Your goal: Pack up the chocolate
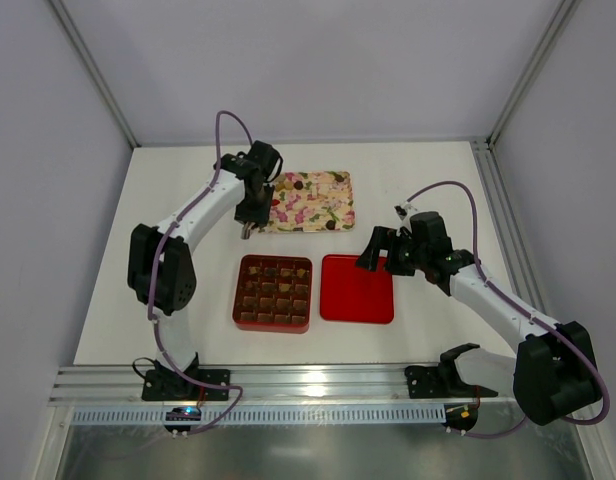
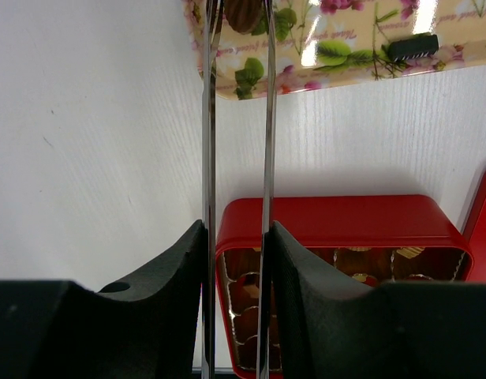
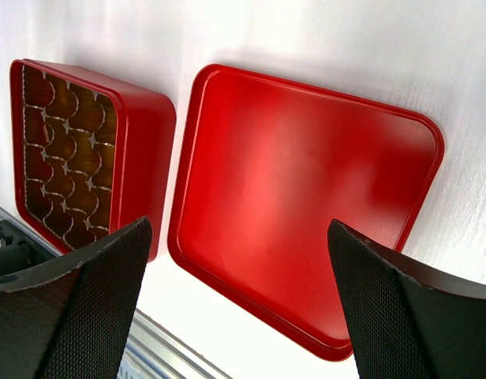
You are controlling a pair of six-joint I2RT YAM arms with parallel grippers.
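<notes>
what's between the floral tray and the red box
Only bare white table separates floral tray and red box, clearest in the left wrist view. The left gripper, at the tray's corner, hovers part open and empty.

Bright, even light falls from above in all views. The white table nearly washes out. Glare spots the floral tray and streaks the red lid; a soft shadow edges the red box. The left claw blurs at its dark base.
</notes>
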